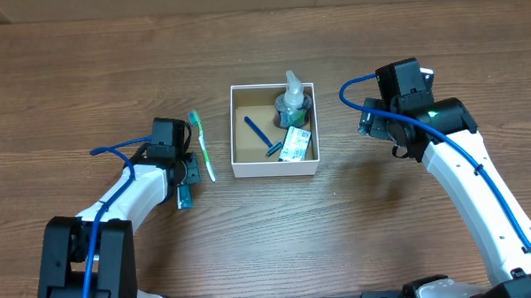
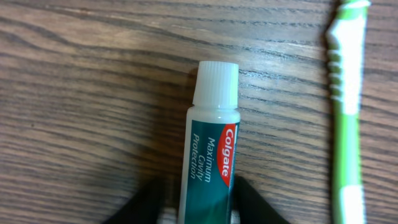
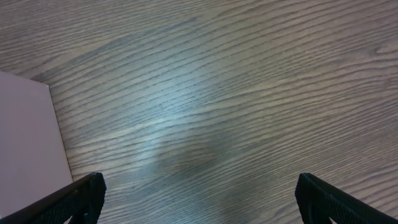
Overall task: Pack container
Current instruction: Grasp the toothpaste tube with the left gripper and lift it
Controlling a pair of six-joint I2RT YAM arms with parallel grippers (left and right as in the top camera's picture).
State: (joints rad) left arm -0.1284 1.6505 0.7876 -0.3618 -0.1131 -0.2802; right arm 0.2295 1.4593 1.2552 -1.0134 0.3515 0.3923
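Left of the container [image 1: 275, 169], your left gripper [image 2: 201, 214] seems clamped on the toothpaste tube [image 2: 210, 155], toothbrush [image 1: 202, 149] between; right gripper [image 3: 202, 196] spread wide.

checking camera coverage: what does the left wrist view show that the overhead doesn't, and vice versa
Only the left wrist: the Colgate label and white cap of the toothpaste tube, held by the left gripper. Only the overhead: the container with a clear bottle, a blue stick-like item and a green-and-white packet inside, plus the right arm. Both: the green toothbrush lying on the wooden table.
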